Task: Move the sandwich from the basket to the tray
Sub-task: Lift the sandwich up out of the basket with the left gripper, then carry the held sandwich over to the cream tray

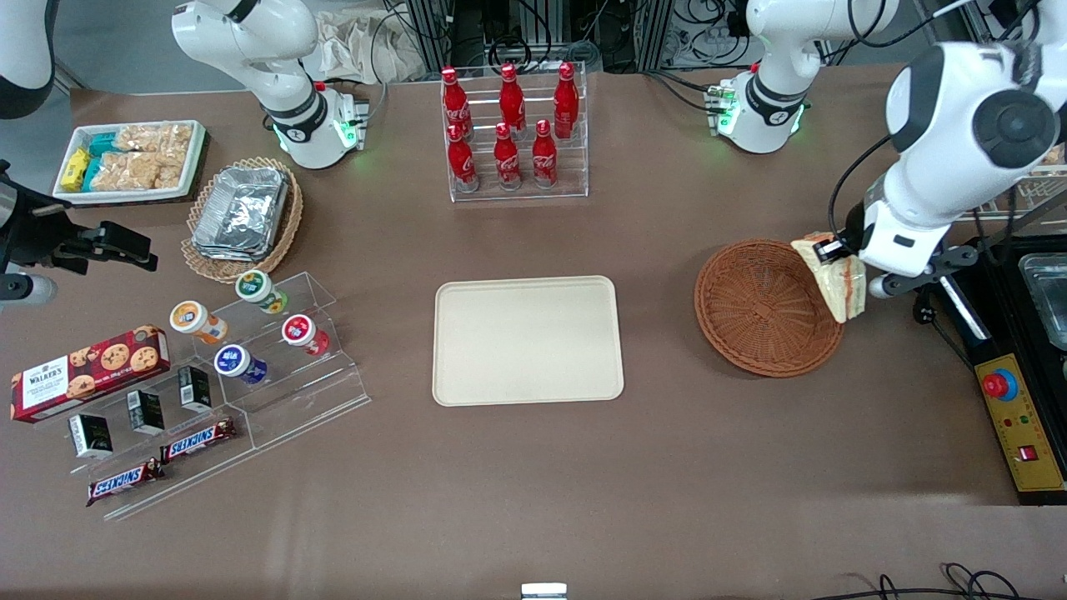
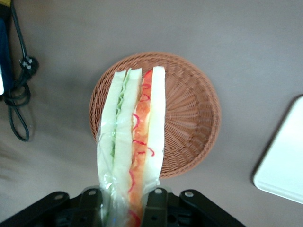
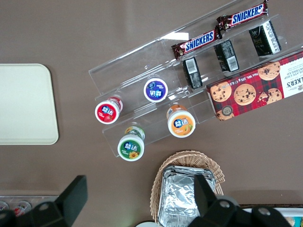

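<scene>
My left gripper is shut on the sandwich, a plastic-wrapped wedge of pale bread with red-orange and green filling. It holds the sandwich in the air above the rim of the reddish-brown wicker basket, at the edge toward the working arm's end. In the left wrist view the sandwich hangs between my fingers with the empty basket below it. The cream-beige tray lies flat at the table's middle, empty, beside the basket; its corner shows in the left wrist view.
A clear rack of red cola bottles stands farther from the front camera than the tray. A tan wicker basket with foil trays, clear shelves with yoghurt cups and snack bars and a cookie box lie toward the parked arm's end. A control box sits at the working arm's end.
</scene>
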Tool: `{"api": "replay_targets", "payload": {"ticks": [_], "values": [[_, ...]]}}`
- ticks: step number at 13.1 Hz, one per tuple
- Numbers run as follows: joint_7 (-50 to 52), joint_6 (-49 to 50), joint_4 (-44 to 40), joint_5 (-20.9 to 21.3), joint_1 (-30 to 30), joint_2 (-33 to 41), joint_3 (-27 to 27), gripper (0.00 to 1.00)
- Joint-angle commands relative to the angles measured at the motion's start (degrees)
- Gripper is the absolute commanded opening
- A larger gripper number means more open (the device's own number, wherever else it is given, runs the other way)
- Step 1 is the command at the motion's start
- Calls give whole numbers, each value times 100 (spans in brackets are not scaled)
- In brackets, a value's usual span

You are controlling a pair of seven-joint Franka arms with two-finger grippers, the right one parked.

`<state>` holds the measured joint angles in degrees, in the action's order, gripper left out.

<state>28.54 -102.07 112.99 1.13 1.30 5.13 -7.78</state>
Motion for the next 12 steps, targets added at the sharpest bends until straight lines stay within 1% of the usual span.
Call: {"api": "replay_targets", "payload": {"ticks": [1,2,3,4,5,9,10,11,12], "values": [[10,494,-1109,1,151,-624,-407,2],[72,591,-1426,1,160,-862,-679,5],[334,601,-1595,1,160,-1030,-916,4],[754,549,-1614,18,160,-1162,-1127,1],[871,487,-1623,27,169,-1302,-1330,0],[1231,-425,-1579,89,221,-2119,-2042,0],[1398,-714,-1579,245,439,-2321,-2052,0],[1739,-996,-1587,595,676,-2610,-2044,0],[2160,-1312,-1622,1042,870,-2953,-2052,0]]}}
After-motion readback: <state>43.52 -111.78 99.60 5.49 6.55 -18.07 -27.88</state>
